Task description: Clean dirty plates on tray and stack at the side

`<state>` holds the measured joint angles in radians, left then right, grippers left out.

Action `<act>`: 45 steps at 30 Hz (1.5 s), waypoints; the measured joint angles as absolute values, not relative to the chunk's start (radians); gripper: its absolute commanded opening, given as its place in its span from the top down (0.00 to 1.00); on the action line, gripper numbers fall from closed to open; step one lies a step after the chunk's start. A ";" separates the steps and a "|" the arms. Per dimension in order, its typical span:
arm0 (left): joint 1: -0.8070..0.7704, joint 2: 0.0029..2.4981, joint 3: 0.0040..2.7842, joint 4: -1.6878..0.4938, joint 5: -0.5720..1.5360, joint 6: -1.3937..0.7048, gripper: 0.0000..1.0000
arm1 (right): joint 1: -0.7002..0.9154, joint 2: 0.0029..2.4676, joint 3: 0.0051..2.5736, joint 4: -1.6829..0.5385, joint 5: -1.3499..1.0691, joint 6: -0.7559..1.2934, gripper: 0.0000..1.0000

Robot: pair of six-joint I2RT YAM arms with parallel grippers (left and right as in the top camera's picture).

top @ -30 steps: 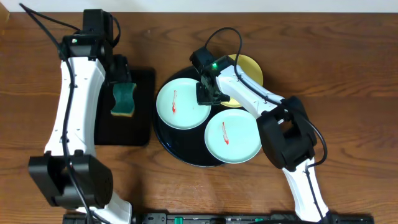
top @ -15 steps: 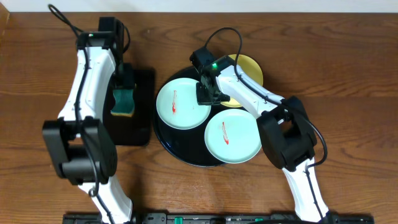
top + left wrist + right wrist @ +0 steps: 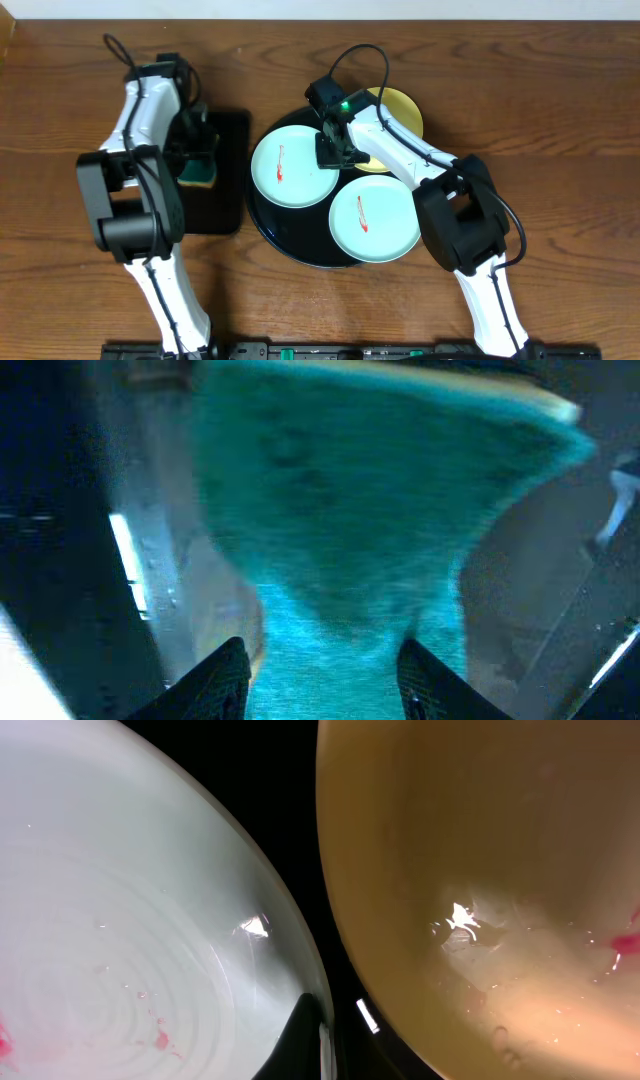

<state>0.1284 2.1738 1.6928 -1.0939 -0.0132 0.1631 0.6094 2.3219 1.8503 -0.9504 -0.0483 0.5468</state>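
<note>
Moved: the left arm has swung in and folded up over the small black tray (image 3: 228, 205). The right arm and the plates stayed put.
Left side: the left gripper (image 3: 322, 672) is closing on the green sponge (image 3: 380, 510), which sits between the still part-open fingers (image 3: 225, 675). I think it grabs the sponge to wipe with it.
Right side: the right gripper (image 3: 333, 150) sits low between the near aqua plate (image 3: 290, 172) and the yellow plate (image 3: 405, 108). Only one fingertip shows, at the aqua rim, but the gripper is closed. Maybe it is there to hold that plate still.
Plates: these two and the other aqua plate (image 3: 375, 222) all lie on the round tray (image 3: 290, 245), with red marks on them.
Stack: none at the side yet.
</note>
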 measured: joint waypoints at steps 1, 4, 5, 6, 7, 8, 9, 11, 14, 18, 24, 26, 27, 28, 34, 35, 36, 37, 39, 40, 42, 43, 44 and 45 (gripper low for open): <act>0.141 2.174 1.693 -1.090 -0.002 0.164 0.52 | 0.609 2.322 1.850 -0.950 -0.048 0.546 0.99; 0.174 2.173 1.693 -1.077 0.063 0.186 0.51 | 0.609 2.322 1.850 -0.946 -0.048 0.544 0.99; 0.180 2.173 1.693 -1.075 0.082 0.195 0.47 | 0.609 2.322 1.850 -0.945 -0.048 0.544 0.99; 0.185 2.173 1.693 -1.073 0.105 0.209 0.44 | 0.609 2.322 1.850 -0.944 -0.049 0.544 0.99; 0.187 2.173 1.693 -1.073 0.121 0.217 0.42 | 0.609 2.322 1.850 -0.943 -0.049 0.544 0.99; 0.187 2.173 1.693 -1.073 0.134 0.226 0.39 | 0.609 2.322 1.850 -0.943 -0.049 0.544 0.99; 0.186 2.173 1.693 -1.072 0.146 0.233 0.38 | 0.609 2.322 1.850 -0.943 -0.049 0.543 0.99; 0.184 2.173 1.693 -1.072 0.162 0.242 0.37 | 0.609 2.322 1.850 -0.942 -0.049 0.543 0.99; 0.180 2.173 1.692 -1.072 0.178 0.248 0.37 | 0.609 2.322 1.850 -0.942 -0.048 0.543 0.99; 0.180 2.173 1.692 -1.055 0.183 0.253 0.37 | 0.609 2.322 1.850 -0.942 -0.048 0.543 0.99; 0.180 2.173 1.651 -0.982 0.185 0.260 0.37 | 0.609 2.322 1.850 -0.941 -0.048 0.541 0.99; 0.180 2.173 1.636 -0.967 0.184 0.260 0.39 | 0.609 2.322 1.850 -0.941 -0.048 0.541 0.99; 0.180 2.173 1.629 -0.961 0.184 0.260 0.43 | 0.609 2.322 1.850 -0.941 -0.048 0.541 0.99; 0.180 2.173 1.621 -0.957 0.183 0.260 0.50 | 0.609 2.322 1.850 -0.941 -0.048 0.541 0.99; 0.181 2.173 1.591 -0.930 0.181 0.255 0.93 | 0.609 2.322 1.850 -0.941 -0.048 0.541 0.99; 0.181 2.173 1.591 -0.930 0.181 0.249 0.93 | 0.609 2.322 1.850 -0.941 -0.048 0.541 0.99; 0.181 2.173 1.591 -0.931 0.181 0.238 0.93 | 0.609 2.322 1.850 -0.941 -0.048 0.541 0.99; 0.181 2.173 1.591 -0.933 0.181 0.228 0.93 | 0.609 2.322 1.850 -0.941 -0.048 0.541 0.99; 0.181 2.173 1.597 -0.942 0.181 0.205 0.93 | 0.609 2.322 1.850 -0.941 -0.048 0.541 0.99; 0.181 2.173 1.607 -0.955 0.181 0.186 0.93 | 0.609 2.322 1.850 -0.941 -0.048 0.541 0.98; 0.181 2.171 1.622 -0.977 0.182 0.167 0.93 | 0.609 2.322 1.850 -0.941 -0.047 0.541 0.98; 0.181 2.166 1.631 -0.988 0.182 0.156 0.93 | 0.609 2.322 1.850 -0.941 -0.047 0.540 0.98; 0.181 2.158 1.640 -1.000 0.182 0.146 0.93 | 0.609 2.322 1.850 -0.941 -0.047 0.540 0.98; 0.180 2.144 1.645 -1.008 0.182 0.133 0.93 | 0.609 2.322 1.850 -0.941 -0.047 0.540 0.99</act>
<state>0.1799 2.1441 1.6455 -1.0084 0.1822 0.1329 0.6094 2.3219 1.8503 -0.9405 -0.0471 0.5404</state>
